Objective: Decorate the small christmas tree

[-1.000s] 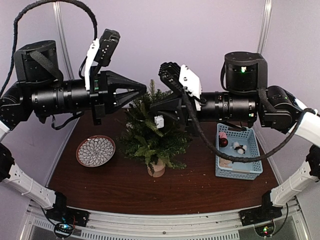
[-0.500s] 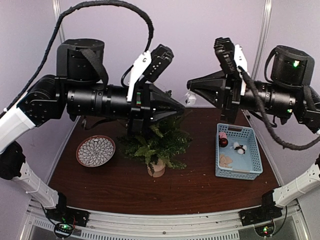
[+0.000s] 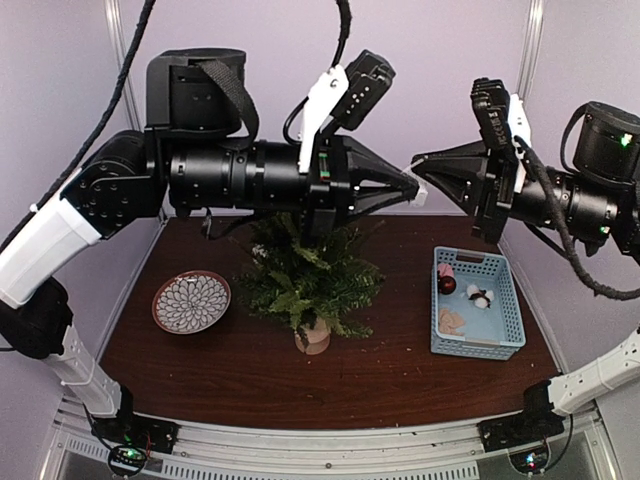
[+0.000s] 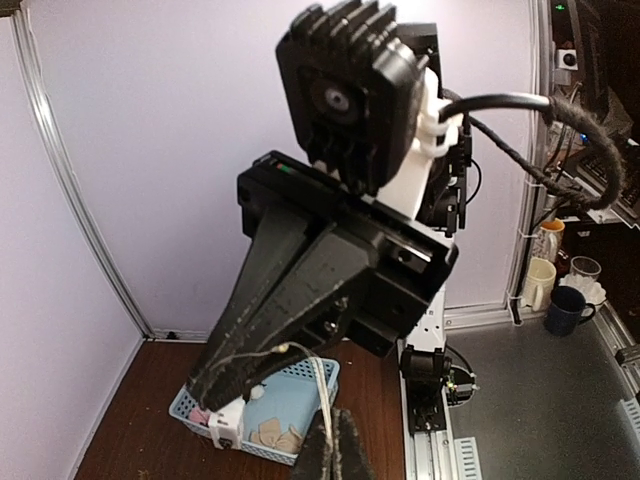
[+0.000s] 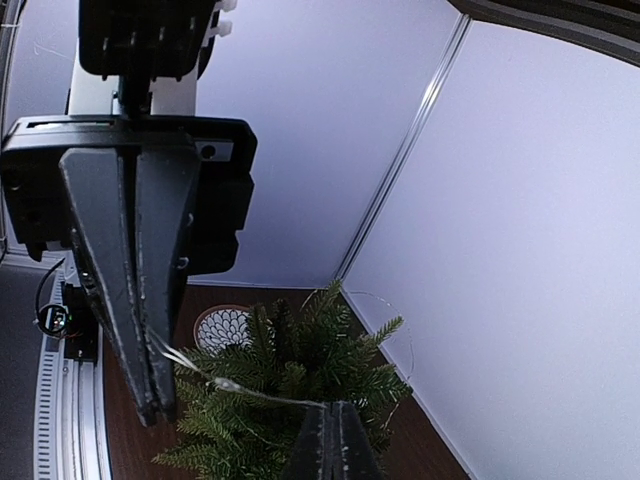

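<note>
- Small christmas tree (image 3: 305, 280) was seen upright on the brown table (image 3: 200, 370), between a patterned plate (image 3: 190, 300) and a blue basket (image 3: 505, 300).
- Left gripper (image 3: 410, 187) and right gripper (image 3: 418, 160) were held high above it, tips close together.
- Both pairs of fingers were pressed together, each clamped on one thin wire (image 5: 250, 392); a small white box (image 4: 225, 428) was hung from it.

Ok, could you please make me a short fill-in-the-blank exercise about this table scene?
1. In the top view, the patterned plate lies to the ___ of the small christmas tree.
2. The basket is ___ in colour.
3. The left gripper and right gripper hold a thin wire ___ the tree.
Missing: left; blue; above.
</note>
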`<state>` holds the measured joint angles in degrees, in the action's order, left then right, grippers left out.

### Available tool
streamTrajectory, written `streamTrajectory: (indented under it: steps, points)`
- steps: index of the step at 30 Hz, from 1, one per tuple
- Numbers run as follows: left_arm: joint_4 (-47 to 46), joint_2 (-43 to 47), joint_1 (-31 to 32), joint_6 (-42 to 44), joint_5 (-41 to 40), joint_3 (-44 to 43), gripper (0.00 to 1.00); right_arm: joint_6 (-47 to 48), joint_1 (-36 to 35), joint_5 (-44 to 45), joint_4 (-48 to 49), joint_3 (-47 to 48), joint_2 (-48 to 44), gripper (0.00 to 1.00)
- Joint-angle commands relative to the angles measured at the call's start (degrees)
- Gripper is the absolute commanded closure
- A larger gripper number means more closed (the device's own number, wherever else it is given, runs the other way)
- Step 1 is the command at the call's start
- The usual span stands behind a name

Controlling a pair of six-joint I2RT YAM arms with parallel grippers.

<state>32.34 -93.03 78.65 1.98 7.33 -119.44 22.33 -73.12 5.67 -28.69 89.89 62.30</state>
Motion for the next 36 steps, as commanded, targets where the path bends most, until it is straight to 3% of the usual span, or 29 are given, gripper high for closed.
streamTrajectory:
  steps: [1,8,19,36]
  points:
    - [-1.7,0.9,1.5,-1.1,-0.5,2.9,1.0,0.2,0.3,0.9,-0.4,-1.8,-2.6,1.0]
    - [-4.7,3.8,2.1,-3.9,-3.4,10.7,1.0,-0.8,0.3,0.9,-1.8,-3.1,-4.1,1.0]
    - [-5.9,-8.3,3.8,0.8,-3.0,-3.6,1.0,-0.2,0.3,5.9,-0.8,-4.8,-8.1,1.0]
    - [-12.1,-13.3,4.8,1.6,-6.4,-4.7,1.0,-1.1,0.3,7.8,-2.5,-6.8,-12.1,1.0]
